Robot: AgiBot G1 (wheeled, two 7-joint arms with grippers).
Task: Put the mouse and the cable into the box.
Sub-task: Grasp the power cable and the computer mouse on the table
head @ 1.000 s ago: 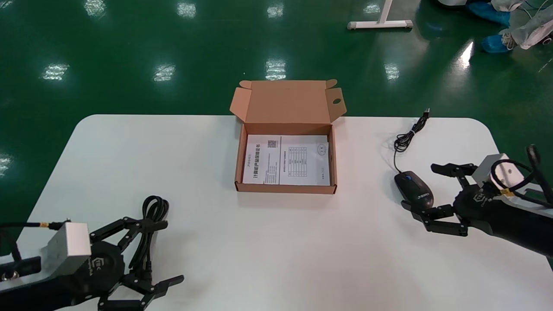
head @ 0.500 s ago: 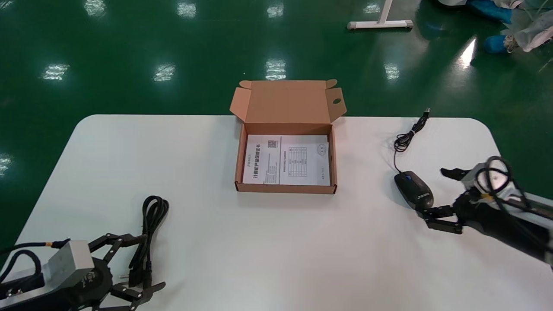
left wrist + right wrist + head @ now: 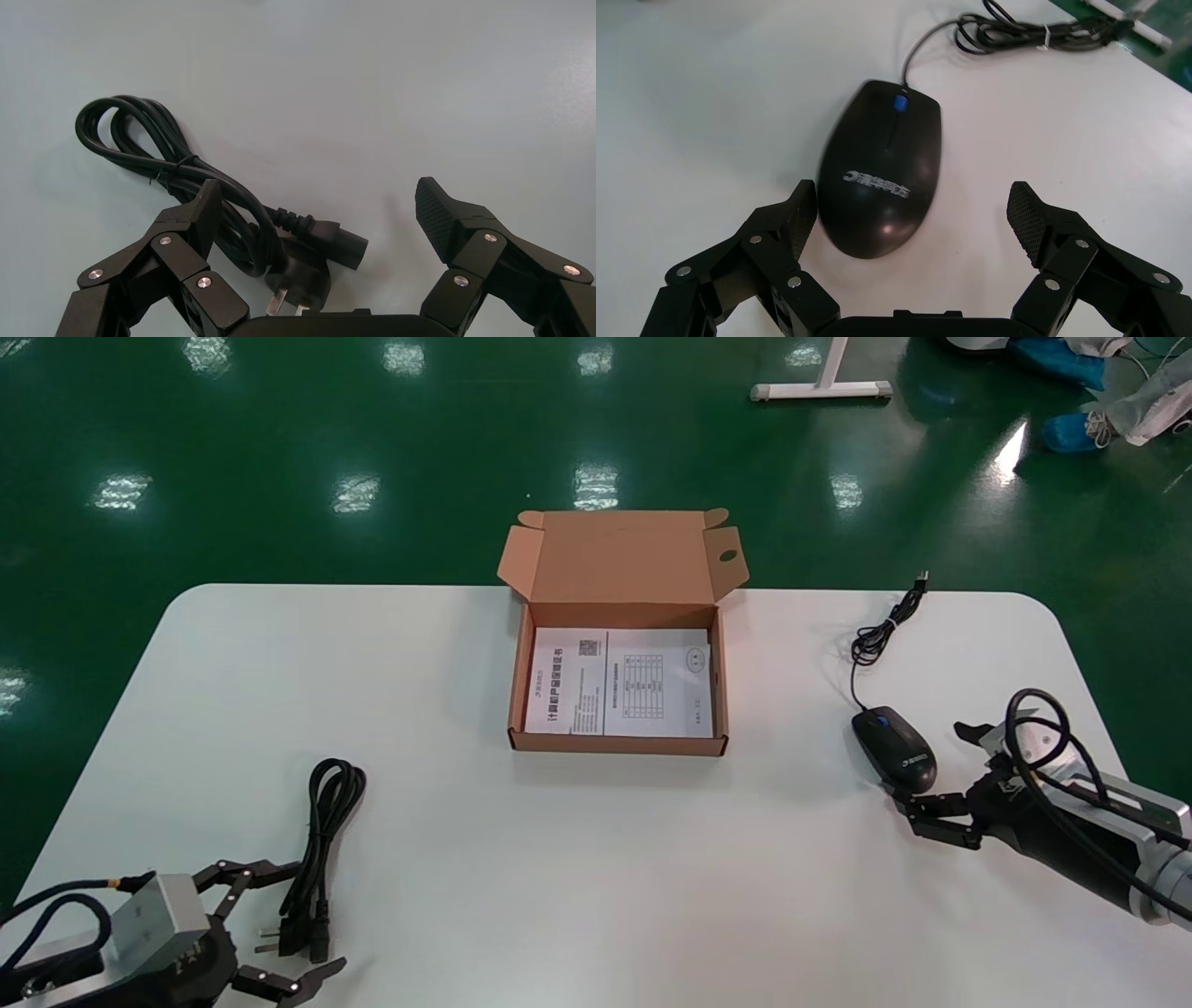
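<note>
Take the table (image 3: 559, 877) as a clock face with its far edge at twelve. The open box (image 3: 615, 743) sits toward twelve, with a printed sheet (image 3: 619, 682) flat inside it. The mouse (image 3: 894, 758) lies on the table at three o'clock, its lead (image 3: 875, 637) bundled out toward one. The right gripper (image 3: 931, 763) sits low at the mouse's rear, jaws spread wide and holding nothing, one finger (image 3: 786, 225) just beside the mouse's flank. The coiled cable (image 3: 321, 831) lies at seven o'clock. The left gripper (image 3: 303, 919) hovers at its plug end, jaws wide either side of the plugs (image 3: 309, 260), gripping nothing.
</note>
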